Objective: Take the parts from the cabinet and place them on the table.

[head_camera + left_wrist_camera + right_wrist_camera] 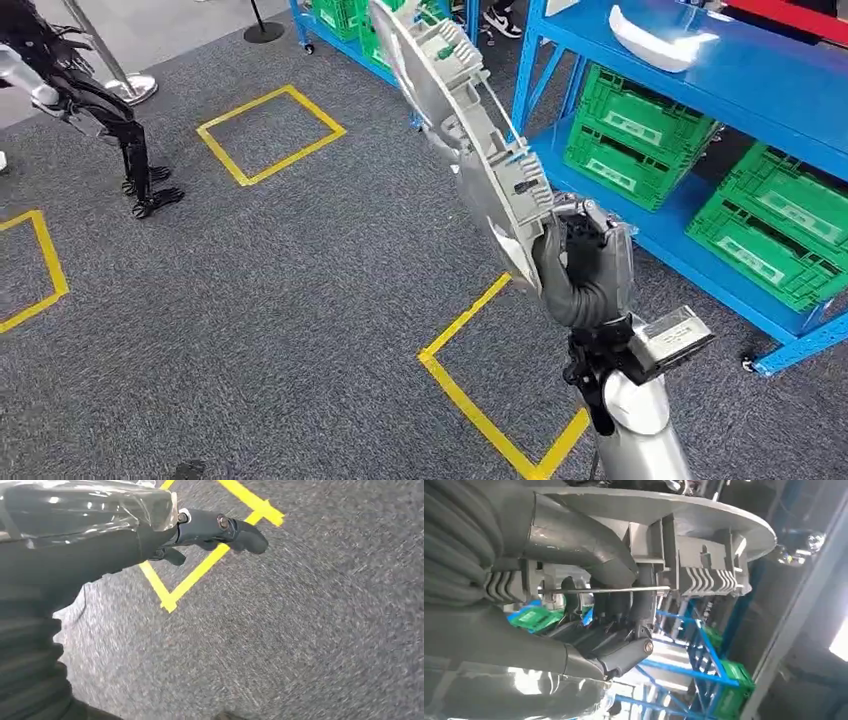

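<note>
My right hand [585, 270] grips the lower end of a long grey plastic part [470, 130] and holds it raised, tilted up and to the left over the carpet. In the right wrist view the thick thumb and dark fingers [616, 605] clamp the part's ribbed underside [704, 575]. The blue cabinet [720, 75] stands to the right, with a white part [655, 42] lying on its upper shelf. My left hand [210, 530] hangs over the grey carpet with its fingers stretched out, holding nothing.
Green crates [635, 125] fill the cabinet's lower shelf. Yellow tape squares [270, 135] mark the carpet, one just beneath my right arm [480, 410]. Another robot's dark legs and feet stand at the far left, beside a stanchion base [130, 88].
</note>
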`<state>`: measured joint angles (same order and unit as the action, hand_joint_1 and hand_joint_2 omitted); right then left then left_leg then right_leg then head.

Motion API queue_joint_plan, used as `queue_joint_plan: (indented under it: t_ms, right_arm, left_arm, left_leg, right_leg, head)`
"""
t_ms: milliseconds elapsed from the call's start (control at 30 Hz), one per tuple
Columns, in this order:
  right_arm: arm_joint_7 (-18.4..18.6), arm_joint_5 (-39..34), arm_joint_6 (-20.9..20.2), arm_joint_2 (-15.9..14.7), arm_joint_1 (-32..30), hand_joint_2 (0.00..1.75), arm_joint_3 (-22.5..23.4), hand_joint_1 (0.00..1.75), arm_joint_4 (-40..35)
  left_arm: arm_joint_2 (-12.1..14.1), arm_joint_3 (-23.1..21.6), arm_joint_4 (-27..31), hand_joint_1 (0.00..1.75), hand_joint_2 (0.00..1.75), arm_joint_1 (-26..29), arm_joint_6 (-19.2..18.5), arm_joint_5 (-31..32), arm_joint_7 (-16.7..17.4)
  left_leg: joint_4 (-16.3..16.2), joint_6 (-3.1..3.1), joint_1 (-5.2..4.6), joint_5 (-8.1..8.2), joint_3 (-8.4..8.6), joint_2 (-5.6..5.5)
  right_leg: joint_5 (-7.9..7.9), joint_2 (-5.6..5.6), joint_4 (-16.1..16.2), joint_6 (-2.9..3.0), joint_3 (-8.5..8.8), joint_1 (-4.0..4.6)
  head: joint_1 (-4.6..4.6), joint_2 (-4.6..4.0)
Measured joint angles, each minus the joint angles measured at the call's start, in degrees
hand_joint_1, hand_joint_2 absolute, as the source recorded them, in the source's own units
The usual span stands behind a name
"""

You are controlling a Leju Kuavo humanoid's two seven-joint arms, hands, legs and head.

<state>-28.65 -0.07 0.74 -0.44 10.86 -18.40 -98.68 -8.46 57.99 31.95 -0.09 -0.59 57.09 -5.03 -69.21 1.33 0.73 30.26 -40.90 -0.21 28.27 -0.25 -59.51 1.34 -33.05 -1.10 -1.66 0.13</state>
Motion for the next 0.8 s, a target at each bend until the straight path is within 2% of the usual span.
queue_joint_plan:
  t_ms: [33,67,100,133,167,200,233,267,300,367,400,433,467,500,533,567,600,633,667,700,733,767,800]
  right_arm:
    - [0.00,0.00,0.00,0.02,-0.01,1.75,0.05,1.75,0.00]
    - [0.00,0.00,0.00,0.02,-0.04,1.75,0.04,1.75,0.00]
    - [0.02,0.00,0.00,0.02,-0.05,1.75,0.05,1.75,0.00]
    - [0.02,0.02,-0.02,0.04,-0.05,1.75,0.00,1.75,0.00]
    - [0.02,0.00,-0.04,0.15,-0.03,1.75,-0.04,1.75,0.00]
    - [0.02,0.00,-0.02,0.22,0.06,1.75,-0.04,1.75,0.00]
    - [0.00,0.02,-0.02,0.33,0.10,1.75,-0.04,1.75,-0.02]
    - [0.00,0.04,-0.02,0.31,0.07,1.75,-0.04,1.75,-0.02]
    - [0.00,0.04,-0.02,0.28,0.05,1.75,-0.02,1.75,-0.02]
    - [0.02,0.24,-0.02,0.52,0.12,1.75,-0.02,1.75,-0.04]
    - [0.02,0.33,-0.02,0.70,0.08,1.75,0.00,1.75,-0.13]
    - [0.09,0.42,-0.02,0.66,0.09,1.75,0.04,1.75,-0.13]
    - [-0.02,0.42,-0.02,0.63,0.14,1.75,0.05,1.75,-0.15]
    - [-0.04,0.42,-0.02,0.44,0.14,1.75,0.15,1.75,-0.13]
    - [-0.04,0.42,-0.02,0.31,0.08,1.75,0.26,1.75,-0.13]
    - [-0.02,0.44,-0.02,0.24,0.06,1.75,0.31,1.75,-0.13]
    - [0.00,0.48,-0.02,0.20,-0.03,1.75,0.26,1.75,-0.13]
    - [0.02,0.50,-0.02,0.17,-0.12,1.75,0.26,1.75,-0.13]
    - [0.02,0.57,-0.02,0.09,-0.07,1.75,0.29,1.75,-0.13]
    - [0.02,0.63,-0.02,0.07,0.02,1.75,0.29,1.75,-0.13]
    - [0.02,0.77,0.00,0.04,0.03,1.75,0.33,1.75,-0.13]
    - [0.04,0.79,0.00,0.04,0.01,1.75,0.31,1.75,-0.04]
    - [0.02,0.79,0.00,0.04,-0.05,1.75,0.35,1.75,-0.24]
  left_arm:
    - [-0.07,0.00,-0.02,0.00,1.75,0.00,-0.02,0.00,0.00]
    - [-0.18,-0.02,-0.07,0.00,1.75,0.02,-0.02,0.00,0.00]
    - [-0.17,-0.02,-0.13,0.00,1.75,0.02,0.00,0.00,0.00]
    - [-0.13,0.00,-0.15,0.00,1.75,0.04,0.00,-0.02,0.00]
    - [-0.02,0.00,-0.15,0.00,1.75,0.02,0.00,-0.04,0.00]
    - [0.00,0.00,-0.15,0.00,1.75,-0.01,0.00,-0.04,-0.02]
    - [0.31,0.00,-0.13,0.00,1.75,-0.12,0.07,-0.09,-0.02]
    - [0.41,-0.04,-0.18,0.00,1.75,-0.19,0.07,-0.09,-0.04]
    - [0.50,-0.13,-0.15,0.00,1.75,-0.38,0.15,-0.13,-0.13]
    - [0.78,-0.17,-0.15,0.00,1.75,-0.36,0.35,-0.35,-0.13]
    - [0.85,-0.22,-0.15,0.00,1.75,-0.38,0.46,-0.50,-0.13]
    - [0.43,-0.28,-0.24,0.00,1.75,-0.29,0.66,-0.57,-0.13]
    - [0.46,-0.28,-0.24,0.00,1.75,-0.60,0.70,-0.59,-0.11]
    - [0.37,-0.37,-0.24,0.00,1.75,-0.90,0.68,-0.61,-0.13]
    - [0.22,-0.44,-0.26,0.00,1.75,-0.98,0.68,-0.61,-0.11]
    - [0.11,-0.52,-0.28,0.00,1.75,-0.99,0.68,-0.61,-0.13]
    - [-0.04,-0.55,-0.35,0.00,1.75,-0.95,0.68,-0.63,-0.11]
    - [-0.11,-0.55,-0.37,0.00,1.75,-0.87,0.68,-0.63,-0.11]
    - [-0.15,-0.55,-0.39,0.00,1.75,-0.85,0.68,-0.68,-0.09]
    - [-0.20,-0.61,-0.39,0.00,1.75,-0.86,0.68,-0.70,-0.09]
    - [-0.09,-0.72,-0.39,0.00,1.75,-0.83,0.68,-0.70,-0.09]
    - [0.33,-0.72,-0.39,0.00,1.75,-0.85,0.70,-0.70,-0.09]
    - [0.28,-0.79,-0.39,0.00,1.75,-0.75,0.72,-0.70,-0.04]
  left_leg:
    - [-4.96,0.00,0.03,1.88,-2.64,0.31]
    - [-8.11,-0.04,0.02,2.42,-4.49,0.31]
    - [-7.86,-0.29,-0.02,1.56,-4.66,0.31]
    - [-4.87,-0.78,-0.16,-0.45,-3.37,0.38]
    - [-0.12,-1.56,-0.52,-2.88,-1.01,0.76]
    - [5.32,-2.69,-1.31,-5.08,1.89,2.26]
    - [9.66,-4.18,-2.82,-5.28,4.05,6.09]
    - [9.56,-4.39,-2.59,-5.28,4.26,6.29]
    - [9.97,-4.41,-2.97,-5.34,4.24,5.52]
    - [10.56,-4.74,-3.04,-5.53,4.27,4.08]
    - [12.49,-5.19,-2.68,-6.34,5.93,3.04]
    - [14.01,-4.81,-2.06,-7.07,6.74,2.16]
    - [14.48,-5.16,-1.77,-7.49,7.08,1.48]
    - [14.56,-5.01,-1.53,-7.52,7.11,0.51]
    - [14.54,-4.86,-1.41,-7.45,7.11,-0.58]
    - [14.50,-4.70,-1.33,-7.41,7.11,-1.62]
    - [14.38,-4.34,-1.13,-7.33,7.13,-2.66]
    - [14.22,-4.02,-0.89,-7.17,7.17,-3.74]
    - [13.72,-3.51,-0.54,-6.92,7.14,-4.73]
    - [12.96,-2.85,-0.11,-6.48,7.05,-5.71]
    - [11.93,-1.92,0.02,-5.80,6.67,-6.55]
    - [11.05,-1.36,-0.20,-5.40,5.90,-7.26]
    - [10.71,-1.22,-0.10,-5.42,5.41,-7.56]
  right_leg:
    - [0.15,-0.79,-0.01,0.19,0.06,0.22]
    - [0.28,-1.54,-0.01,0.37,0.13,0.45]
    - [0.40,-2.20,-0.01,0.50,0.22,0.69]
    - [0.57,-2.87,-0.01,0.67,0.34,1.00]
    - [0.75,-3.47,0.03,0.68,0.50,1.26]
    - [0.87,-4.11,0.09,0.80,0.71,1.44]
    - [1.06,-4.71,0.26,0.73,1.00,1.48]
    - [1.16,-5.37,0.59,0.52,1.07,1.89]
    - [1.17,-6.10,0.60,0.42,1.10,1.60]
    - [1.27,-7.64,1.22,0.16,1.57,1.58]
    - [1.51,-8.21,1.90,-0.09,1.90,2.13]
    - [2.16,-5.04,0.28,0.02,1.67,1.75]
    - [3.51,-2.10,-3.17,0.25,0.25,1.52]
    - [5.02,-0.54,-7.38,0.38,-1.86,1.35]
    - [6.70,0.05,-11.98,0.38,-4.43,1.05]
    - [7.49,0.19,-15.28,0.05,-6.46,0.75]
    - [7.18,0.19,-16.05,-0.58,-7.30,0.50]
    - [5.54,0.20,-13.70,-1.65,-6.61,0.15]
    - [3.18,0.33,-9.46,-2.81,-4.93,-0.26]
    - [0.46,0.91,-3.73,-3.93,-2.34,-0.78]
    - [-0.89,2.76,0.20,-4.64,-0.74,-1.47]
    - [-0.63,4.19,-0.29,-3.87,-0.95,-1.16]
    - [-0.58,3.74,-0.72,-2.63,-0.91,-0.98]
  head:
    - [-0.04,0.00]
    - [-0.04,0.00]
    - [-0.07,0.00]
    - [-0.07,0.00]
    - [-0.04,0.00]
    - [-0.04,0.00]
    - [-0.02,0.00]
    - [0.15,0.00]
    - [-0.04,0.00]
    - [-0.04,0.00]
    - [-0.04,0.00]
    - [0.22,-0.02]
    - [0.04,0.00]
    - [0.37,0.00]
    - [0.42,0.00]
    - [0.33,0.00]
    - [0.35,0.00]
    - [0.31,0.00]
    - [0.33,0.00]
    - [0.35,0.00]
    - [0.46,0.00]
    - [0.94,0.00]
    - [0.68,0.00]
